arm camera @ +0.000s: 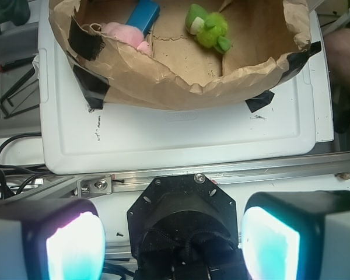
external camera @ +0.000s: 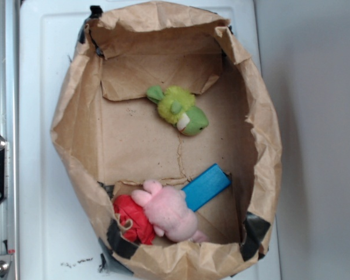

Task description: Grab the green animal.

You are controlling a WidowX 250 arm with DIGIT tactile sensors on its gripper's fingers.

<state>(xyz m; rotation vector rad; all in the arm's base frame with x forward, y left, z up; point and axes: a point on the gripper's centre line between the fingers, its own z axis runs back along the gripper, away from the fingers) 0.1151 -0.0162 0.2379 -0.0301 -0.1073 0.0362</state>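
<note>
Nearest the wrist lens, gripper (arm camera: 172,239) spread wide, empty, pads (arm camera: 76,248) glowing, well outside paper bag (external camera: 76,116). Inside bag: pink plush pig (external camera: 169,213) beside blue block (external camera: 205,186) and red cloth item; apart, on bare bag floor, green animal (external camera: 178,109).

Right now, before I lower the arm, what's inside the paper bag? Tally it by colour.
Green: 1, the green animal
Pink: 1, the pink plush pig
Red: 1, the red cloth item
Blue: 1, the blue block
Total: 4 things in the paper bag.
</note>
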